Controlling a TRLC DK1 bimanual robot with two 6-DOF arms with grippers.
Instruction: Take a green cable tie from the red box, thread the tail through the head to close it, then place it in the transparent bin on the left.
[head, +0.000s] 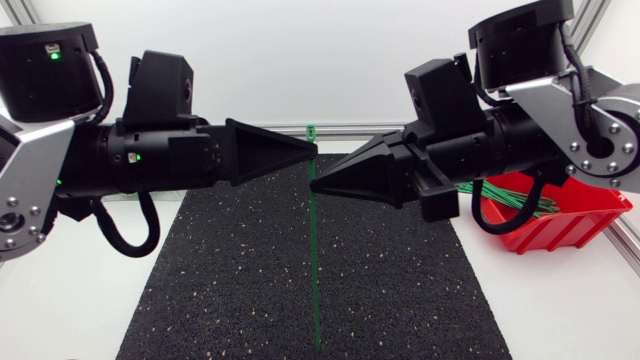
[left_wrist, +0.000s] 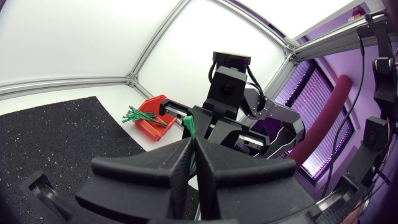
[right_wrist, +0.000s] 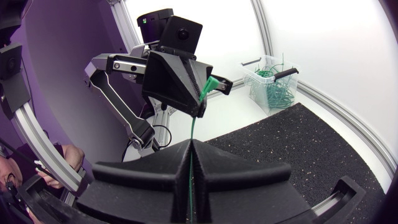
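Note:
A green cable tie (head: 315, 260) hangs upright over the black mat, its head (head: 311, 131) uppermost and its long tail trailing down. My left gripper (head: 314, 152) is shut on the tie just under the head. My right gripper (head: 313, 185) is shut on it a little lower, tip to tip with the left one. In the right wrist view the tie (right_wrist: 193, 127) rises from between my own fingers to the left gripper (right_wrist: 200, 107). The left wrist view shows the tie's head (left_wrist: 189, 127) just past my shut fingers. The red box (head: 560, 225) with more green ties lies at the right. The transparent bin (right_wrist: 272, 84) holds several ties.
A black speckled mat (head: 230, 290) covers the middle of the white table. The red box (left_wrist: 155, 115) sits off the mat's edge, behind my right arm. An aluminium frame rail (head: 345, 130) runs along the table's far side.

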